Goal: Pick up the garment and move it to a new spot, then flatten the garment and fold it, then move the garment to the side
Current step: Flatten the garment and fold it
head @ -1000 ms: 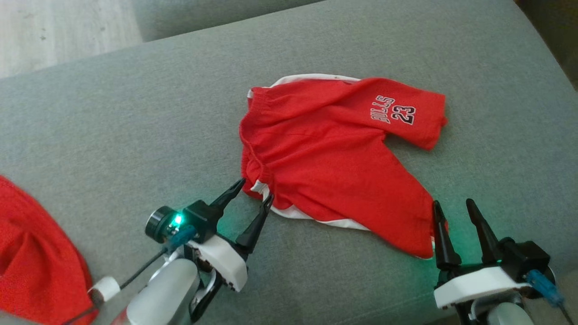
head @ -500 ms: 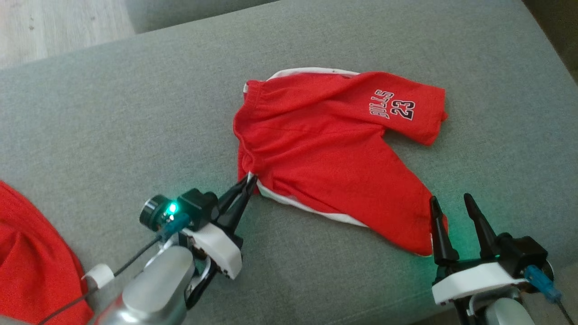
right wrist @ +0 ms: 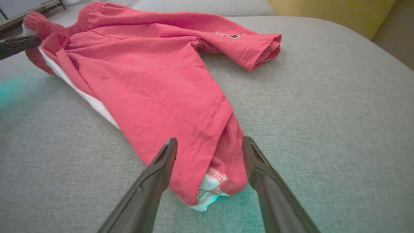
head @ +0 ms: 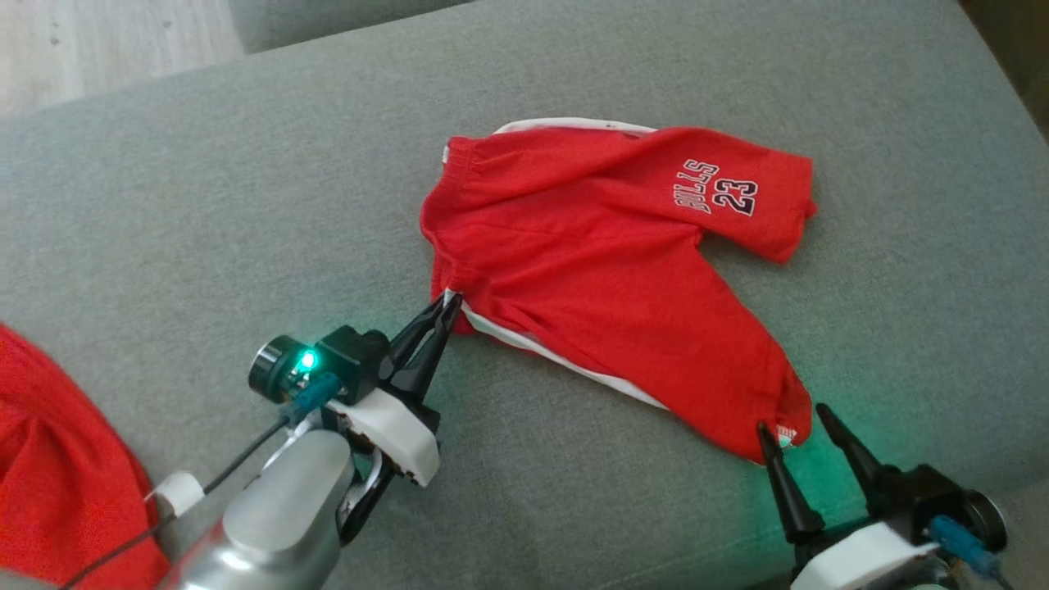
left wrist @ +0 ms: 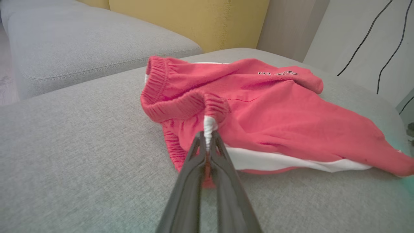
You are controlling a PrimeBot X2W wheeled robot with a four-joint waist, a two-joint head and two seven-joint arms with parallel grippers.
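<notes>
Left gripper (head: pixel 449 301) jaws newly clenched on garment (head: pixel 590 270) waistband, right gripper (head: pixel 792 419) lowered, jaws spread astride hem

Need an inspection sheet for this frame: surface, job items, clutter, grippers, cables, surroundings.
Surface: grey sofa cushion, flat, bare around the job item.
Job's things: red shorts with white side trim, lying rumpled, not yet flattened or folded.
Clutter: second red garment at the lower left of the head view.
Grippers: left gripper shut on the waistband corner; right gripper open, fingers either side of the leg hem.
Cables: thin dark cable along the left arm; black cables on the wall behind.
Surroundings: yellow cushion behind the sofa seat; wooden floor beyond.
</notes>
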